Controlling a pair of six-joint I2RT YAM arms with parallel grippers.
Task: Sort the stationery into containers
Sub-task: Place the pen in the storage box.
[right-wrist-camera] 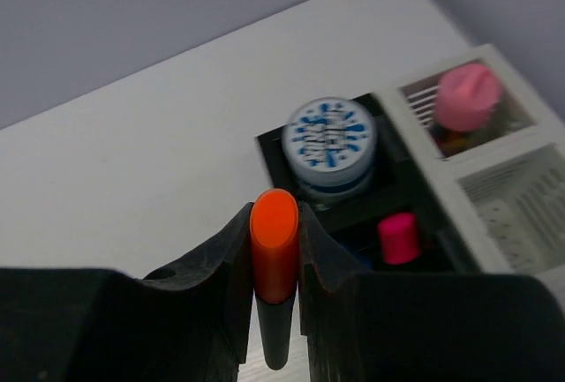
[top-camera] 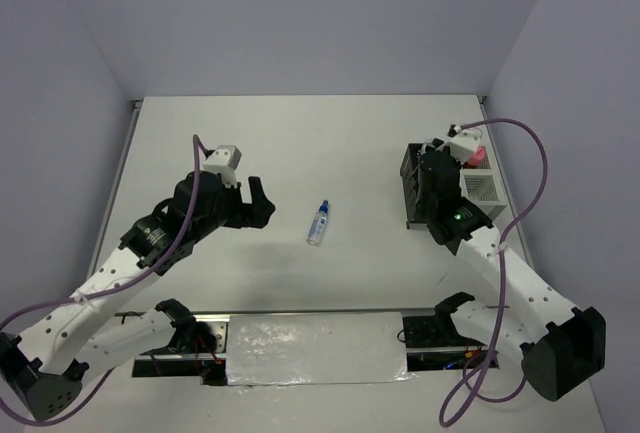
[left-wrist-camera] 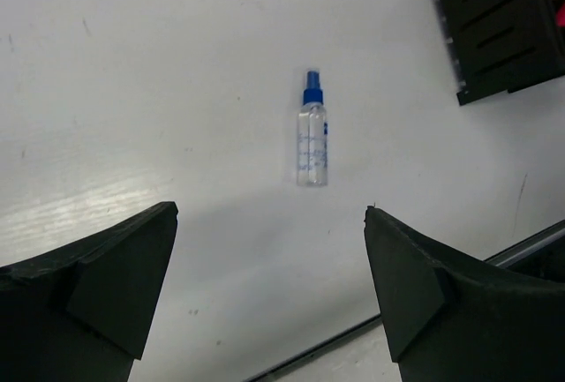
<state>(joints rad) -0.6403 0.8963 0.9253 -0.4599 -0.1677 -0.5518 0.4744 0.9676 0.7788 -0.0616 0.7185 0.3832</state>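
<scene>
My right gripper (right-wrist-camera: pixel 274 250) is shut on an orange-capped black marker (right-wrist-camera: pixel 274 258), held upright well above the black mesh organiser (right-wrist-camera: pixel 357 210). In that organiser sit a blue-white patterned roll (right-wrist-camera: pixel 330 144) and a pink-capped marker (right-wrist-camera: pixel 399 236). A pink-capped tube (right-wrist-camera: pixel 468 95) stands in the joined white holder (right-wrist-camera: pixel 494 166). A clear blue-capped tube (top-camera: pixel 318 223) lies on the table's middle; it also shows in the left wrist view (left-wrist-camera: pixel 312 139). My left gripper (left-wrist-camera: pixel 269 250) is open and empty, short of that tube, to its left in the top view (top-camera: pixel 262 203).
The organiser (top-camera: pixel 422 188) and white holder (top-camera: pixel 483 188) stand at the table's right side near the right wall. A metal rail runs along the table's near edge (left-wrist-camera: pixel 521 245). Walls close the table at back and both sides.
</scene>
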